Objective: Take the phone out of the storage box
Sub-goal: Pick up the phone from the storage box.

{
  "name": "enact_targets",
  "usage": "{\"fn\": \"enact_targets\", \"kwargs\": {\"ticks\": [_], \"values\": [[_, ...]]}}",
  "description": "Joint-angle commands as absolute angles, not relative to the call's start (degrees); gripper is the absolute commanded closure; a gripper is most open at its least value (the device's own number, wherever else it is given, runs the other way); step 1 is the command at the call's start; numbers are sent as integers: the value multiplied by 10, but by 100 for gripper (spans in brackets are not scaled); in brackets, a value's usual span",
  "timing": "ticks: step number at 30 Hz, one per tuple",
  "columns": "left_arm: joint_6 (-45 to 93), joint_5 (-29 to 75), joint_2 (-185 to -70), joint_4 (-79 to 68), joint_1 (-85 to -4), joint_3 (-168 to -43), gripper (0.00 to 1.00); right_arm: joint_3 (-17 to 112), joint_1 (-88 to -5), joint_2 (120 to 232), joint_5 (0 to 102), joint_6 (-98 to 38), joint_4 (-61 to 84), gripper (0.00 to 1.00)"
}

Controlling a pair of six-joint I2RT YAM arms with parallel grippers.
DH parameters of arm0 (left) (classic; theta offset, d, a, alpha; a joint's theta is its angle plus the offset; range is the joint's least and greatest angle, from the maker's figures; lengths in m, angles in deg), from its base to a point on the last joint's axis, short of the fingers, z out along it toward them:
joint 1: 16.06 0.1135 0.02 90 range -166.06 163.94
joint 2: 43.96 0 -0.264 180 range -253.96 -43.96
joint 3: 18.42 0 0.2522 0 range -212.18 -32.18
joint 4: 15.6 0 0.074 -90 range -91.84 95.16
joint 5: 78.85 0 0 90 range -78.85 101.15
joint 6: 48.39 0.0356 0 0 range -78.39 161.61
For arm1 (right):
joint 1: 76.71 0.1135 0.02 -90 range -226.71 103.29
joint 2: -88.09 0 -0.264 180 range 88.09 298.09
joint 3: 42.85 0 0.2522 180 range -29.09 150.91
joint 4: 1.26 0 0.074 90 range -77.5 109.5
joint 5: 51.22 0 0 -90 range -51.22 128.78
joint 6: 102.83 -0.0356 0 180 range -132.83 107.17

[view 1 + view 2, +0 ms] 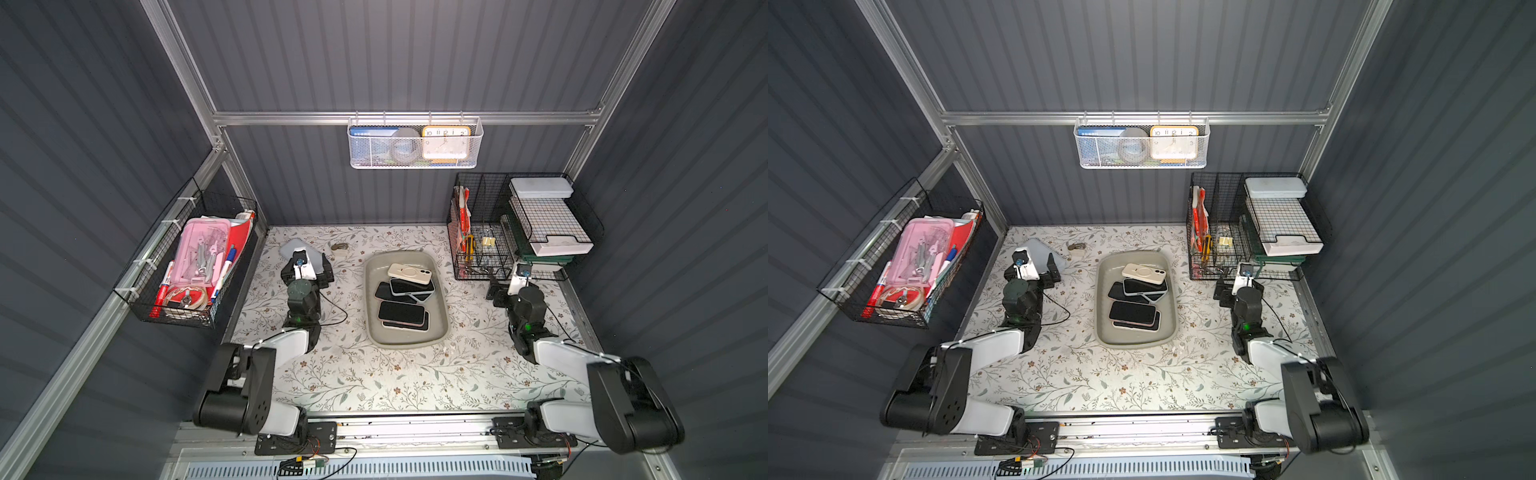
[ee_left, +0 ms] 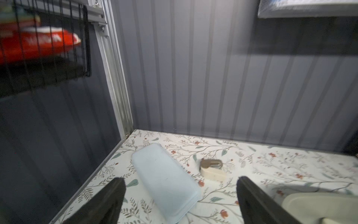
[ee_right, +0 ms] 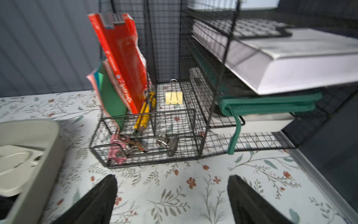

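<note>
**Mia:** Where is the phone?

**Sam:** In the shallow grey-beige plastic storage box (image 1: 368, 291), in the middle of the flowery table (image 1: 374, 382). A cream-backed phone (image 1: 409, 273) lies on top at the box's 12 o'clock end. A black-screen phone (image 1: 402, 312) lies at 6 o'clock. They overlap, so I can't count them well.

**Mia:** And the grippers?

**Sam:** The left gripper (image 2: 180, 180) is at the box's 9 o'clock and the right gripper (image 3: 172, 177) at 3 o'clock. Both have their fingers wide apart and hold nothing.

**Mia:** What's the best way?

**Sam:** I'd take the cream one on top. Come straight down, pinch its long sides, and lift slowly so the others don't slide.
</note>
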State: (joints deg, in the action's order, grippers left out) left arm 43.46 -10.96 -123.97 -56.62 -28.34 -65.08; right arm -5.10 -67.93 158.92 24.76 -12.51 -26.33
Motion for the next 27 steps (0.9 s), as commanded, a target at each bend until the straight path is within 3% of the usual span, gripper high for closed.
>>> {"fn": "enact_targets", "kwargs": {"ticks": [1, 6, 12, 17, 27], "values": [[394, -111, -1187, -384, -316, -732, 9, 31, -643, 1521, 218, -125, -61, 10], [323, -33, -1184, -200, -339, -829, 12, 140, -592, 1494, 284, -180, 122, 15], [284, 52, -1186, -121, -343, -833, 19, 187, -525, 1508, 374, -200, 198, 19], [259, 107, -1199, -75, -345, -830, 24, 195, -499, 1525, 429, -236, 228, 34], [233, 122, -1284, 9, -368, -852, 36, 243, -445, 1610, 495, -210, 328, 27]]}}
